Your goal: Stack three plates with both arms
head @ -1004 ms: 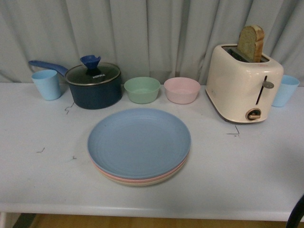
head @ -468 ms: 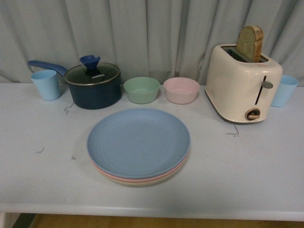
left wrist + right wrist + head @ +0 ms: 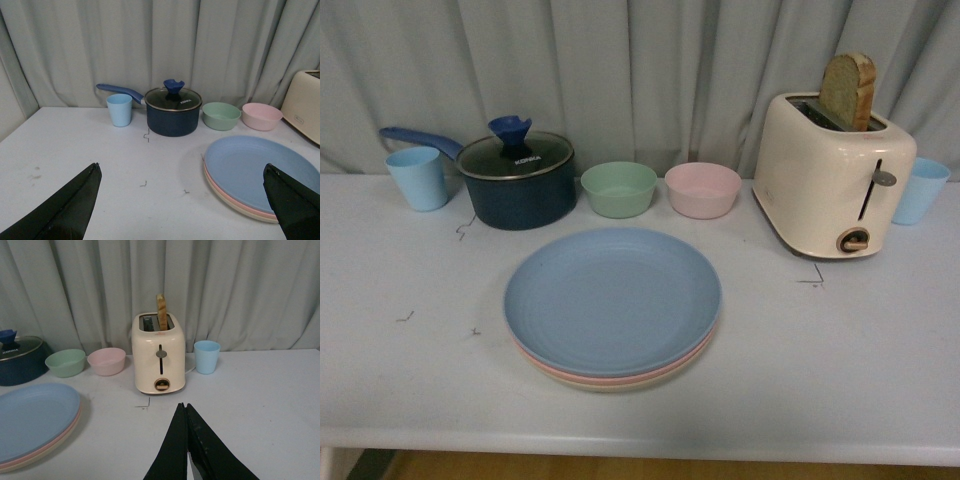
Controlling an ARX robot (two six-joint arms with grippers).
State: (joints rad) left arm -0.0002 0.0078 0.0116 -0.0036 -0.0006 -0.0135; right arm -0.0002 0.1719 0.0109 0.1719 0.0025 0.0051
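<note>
The three plates sit in one stack in the middle of the table, the blue plate (image 3: pixel 612 298) on top, the pink plate's rim (image 3: pixel 546 368) under it and the beige plate's rim (image 3: pixel 620 386) at the bottom. Neither arm appears in the front view. In the left wrist view my left gripper (image 3: pixel 181 167) is open with nothing between its fingers. It hangs above the table just left of the stack, where the blue plate (image 3: pixel 260 167), pink rim (image 3: pixel 238 202) and beige rim (image 3: pixel 241 210) show. My right gripper (image 3: pixel 183 405) is shut and empty, to the right of the stack (image 3: pixel 35 412).
Along the curtain stand a light blue cup (image 3: pixel 418 177), a dark blue lidded pot (image 3: pixel 516 182), a green bowl (image 3: pixel 619 188), a pink bowl (image 3: pixel 703 189), a cream toaster (image 3: pixel 832 175) holding a bread slice, and another blue cup (image 3: pixel 922 189).
A dark piece of the right arm that showed at the lower right corner of the front view one second ago is gone. The plate stack has not moved.
</note>
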